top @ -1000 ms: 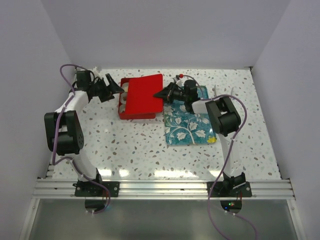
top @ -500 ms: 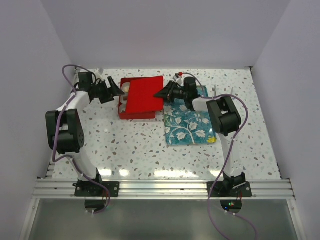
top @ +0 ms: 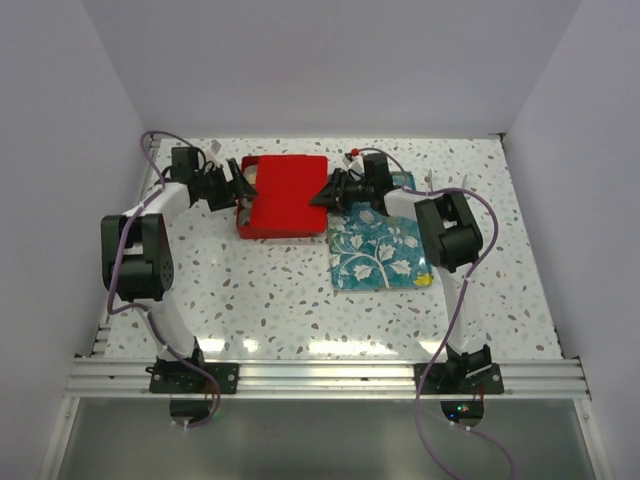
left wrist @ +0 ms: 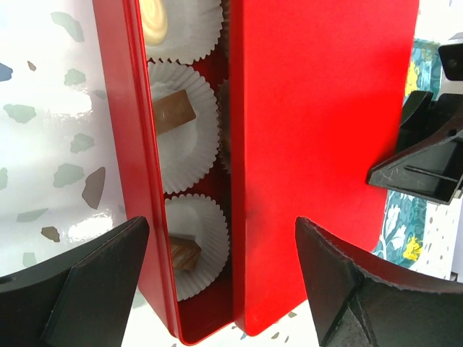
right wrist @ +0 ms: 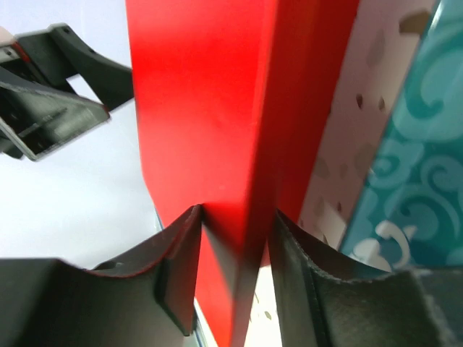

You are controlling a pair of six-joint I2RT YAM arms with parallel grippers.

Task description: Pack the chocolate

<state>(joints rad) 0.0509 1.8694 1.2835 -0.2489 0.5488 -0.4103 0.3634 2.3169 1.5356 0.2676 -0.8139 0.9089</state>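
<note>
**Red box** (top: 285,197): stood on the speckled tabletop (top: 270,290), toward its far edge. It was taken as the landmark for all entries below.

**Lid** (left wrist: 318,144): red and flat, laid over most of the box. A strip along the box's left side was left uncovered.

**Paper cups** (left wrist: 199,152): white and pleated, seated in a row inside the box, along the uncovered strip.

**Chocolate** (left wrist: 173,114): found inside the box, in the paper cups.
- One brown piece was seen in the middle cup of the strip.
- A second brown piece (left wrist: 184,251) was seen in the next cup along.
- A cream-white piece (left wrist: 154,18) was seen in the cup on the other side.
- Any pieces under the lid were hidden.

**Left fingers** (top: 236,186): placed at the left side of the box.
- They were spread wide, with nothing grasped.
- In the left wrist view, one finger was seen outside the box's left wall and the other over the lid.

**Right fingers** (top: 322,193): placed at the right side of the box.
- They were set on either side of the lid's right edge.
- It could not be told whether that edge was pinched or let go.

**Teal tray** (top: 375,250): flower-printed, laid on the tabletop just to the right of the box and nearer the arm bases.
</note>
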